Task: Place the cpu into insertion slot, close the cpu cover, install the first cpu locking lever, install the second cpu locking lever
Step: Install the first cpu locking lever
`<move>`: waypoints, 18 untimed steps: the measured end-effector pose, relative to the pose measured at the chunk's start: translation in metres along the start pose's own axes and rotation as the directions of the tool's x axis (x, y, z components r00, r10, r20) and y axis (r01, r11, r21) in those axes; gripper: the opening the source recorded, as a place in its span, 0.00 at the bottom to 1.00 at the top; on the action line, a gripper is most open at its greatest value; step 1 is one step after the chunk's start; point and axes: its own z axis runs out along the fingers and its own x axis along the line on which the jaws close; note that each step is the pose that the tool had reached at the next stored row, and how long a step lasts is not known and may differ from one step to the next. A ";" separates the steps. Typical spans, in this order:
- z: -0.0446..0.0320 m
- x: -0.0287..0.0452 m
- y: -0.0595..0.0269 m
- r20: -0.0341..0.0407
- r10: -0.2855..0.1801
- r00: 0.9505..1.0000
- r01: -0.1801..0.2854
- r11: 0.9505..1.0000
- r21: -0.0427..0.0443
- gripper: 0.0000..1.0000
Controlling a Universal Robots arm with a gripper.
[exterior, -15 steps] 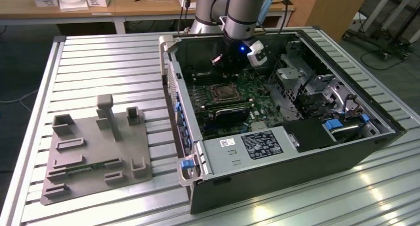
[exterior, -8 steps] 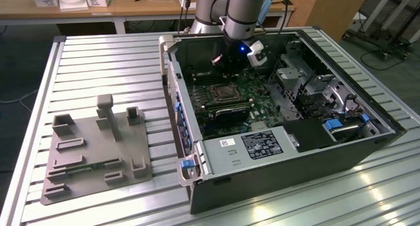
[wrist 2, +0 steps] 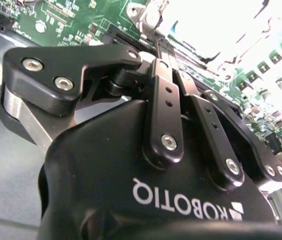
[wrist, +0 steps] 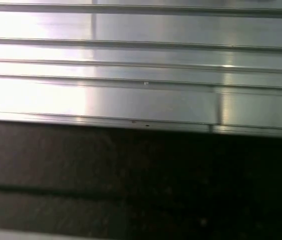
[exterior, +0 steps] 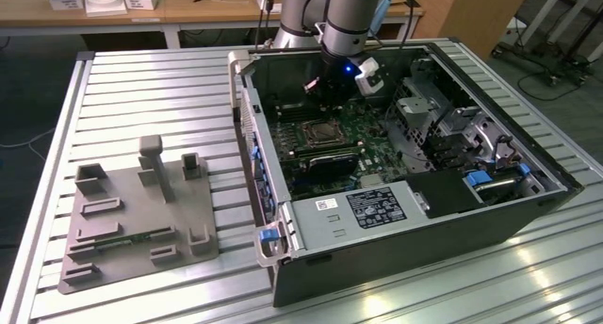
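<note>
Exterior view puts the gripper (exterior: 327,98), jaws drawn nearly together, just up-frame of the insertion slot (exterior: 321,133), near it.

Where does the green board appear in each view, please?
Exterior view: the board lies inside the open case, under the gripper.
Second wrist view: the board is the green surface behind the gripper.
First wrist view: the ribbed table beside a dark band.
Shared landmarks: the gripper ties the exterior and second wrist views; the table's ribs tie the exterior and first wrist views.
</note>
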 end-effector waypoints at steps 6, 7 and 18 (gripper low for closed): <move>0.0009 0.0000 -0.0001 0.000 0.000 1.000 0.000 1.000 0.002 0.10; 0.0011 0.0000 -0.0002 0.000 0.000 1.000 0.000 1.000 0.003 0.10; 0.0020 -0.0001 -0.0004 0.000 0.000 1.000 0.000 1.000 0.007 0.10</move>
